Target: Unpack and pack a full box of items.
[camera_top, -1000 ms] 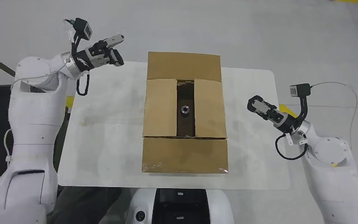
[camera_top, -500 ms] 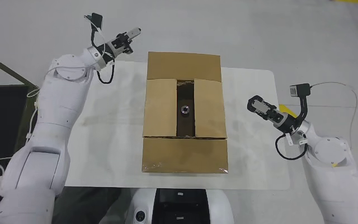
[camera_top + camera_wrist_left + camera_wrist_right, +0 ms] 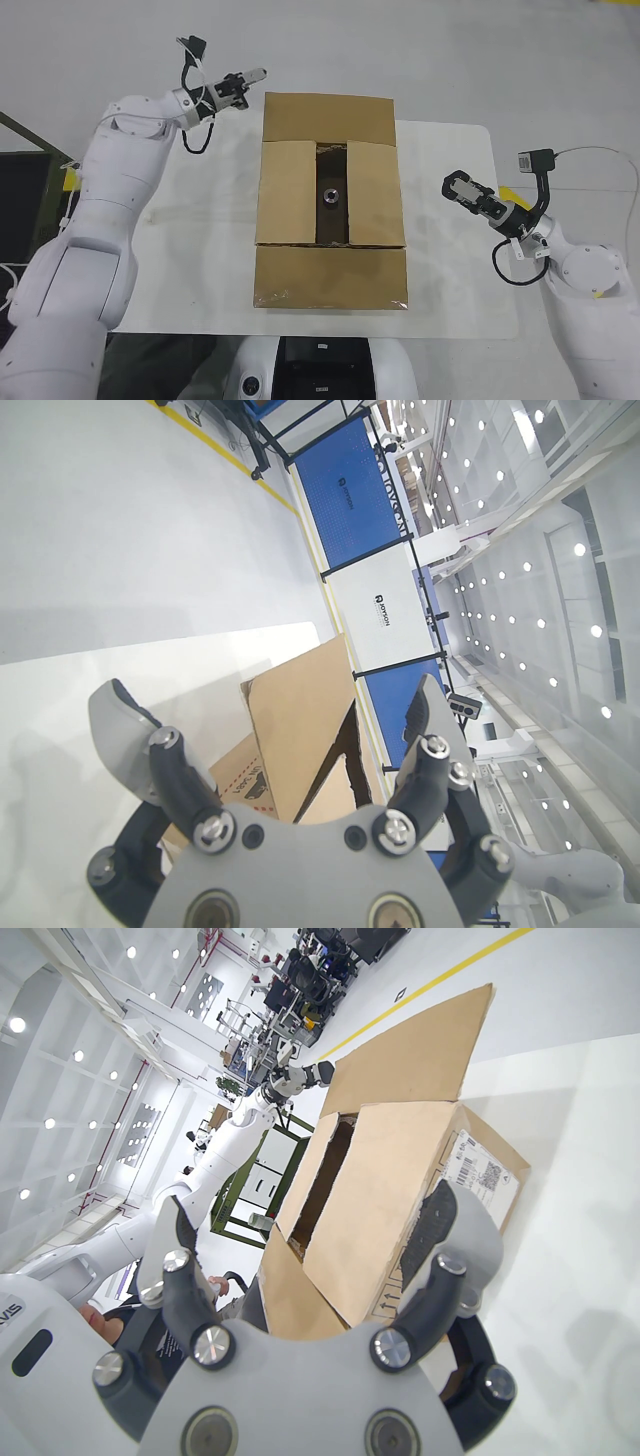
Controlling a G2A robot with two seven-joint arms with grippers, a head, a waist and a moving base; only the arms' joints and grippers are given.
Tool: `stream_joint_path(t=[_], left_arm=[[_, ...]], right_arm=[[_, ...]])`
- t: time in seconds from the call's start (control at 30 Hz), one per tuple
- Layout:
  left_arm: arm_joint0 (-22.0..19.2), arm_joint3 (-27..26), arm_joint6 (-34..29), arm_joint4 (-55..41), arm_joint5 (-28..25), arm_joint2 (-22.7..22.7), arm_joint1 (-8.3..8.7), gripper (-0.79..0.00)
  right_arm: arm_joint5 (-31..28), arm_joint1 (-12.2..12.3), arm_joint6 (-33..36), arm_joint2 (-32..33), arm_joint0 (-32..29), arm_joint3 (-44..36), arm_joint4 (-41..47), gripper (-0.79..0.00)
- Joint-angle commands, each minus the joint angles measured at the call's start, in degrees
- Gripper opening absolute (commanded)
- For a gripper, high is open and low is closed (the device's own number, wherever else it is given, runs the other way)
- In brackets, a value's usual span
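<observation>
A brown cardboard box [image 3: 330, 200] stands in the middle of the white table [image 3: 190, 250]. Its far and near flaps lie folded out; the two side flaps nearly meet, leaving a dark slot where a round dark item [image 3: 330, 196] shows. My left gripper [image 3: 250, 78] hovers open just beside the box's far left corner, and the box [image 3: 295, 740] lies beyond its empty fingers. My right gripper [image 3: 458, 186] hangs open to the right of the box [image 3: 390, 1188], nothing between its fingers [image 3: 430, 1223].
Bare table surface lies to the left and right of the box. The table's edges border grey floor. A dark green cabinet [image 3: 25, 170] stands off the table's left side.
My left arm has swung from the table's far left corner toward the box's far left corner. The right arm and the box have kept still.
</observation>
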Motion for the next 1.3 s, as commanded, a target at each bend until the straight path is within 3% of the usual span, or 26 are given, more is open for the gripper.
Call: stream_joint_path(t=[0.0, 0.37, 0.67, 1.03, 1.27], left_arm=[[-0.25, 1.02, -1.03, -1.38, -0.60, 0.22, -0.42, 0.000], [0.03, 3.50, -5.86, -5.17, 0.14, 2.99, -3.10, 0.000], [-0.42, 5.07, -9.35, -13.74, 0.32, 1.90, -4.76, 0.000], [-1.96, 8.32, -22.45, -26.39, 7.22, -2.73, -4.80, 0.000], [-1.81, 8.12, -29.19, -29.65, 9.06, -4.66, -4.37, 0.000]], right_arm=[[0.00, 0.00, 0.00, 0.00, 0.00, 0.00, 0.00, 0.000], [0.00, 0.00, 0.00, 0.00, 0.00, 0.00, 0.00, 0.000], [0.00, 0.00, 0.00, 0.00, 0.00, 0.00, 0.00, 0.000], [0.00, 0.00, 0.00, 0.00, 0.00, 0.00, 0.00, 0.000], [0.00, 0.00, 0.00, 0.00, 0.00, 0.00, 0.00, 0.000]])
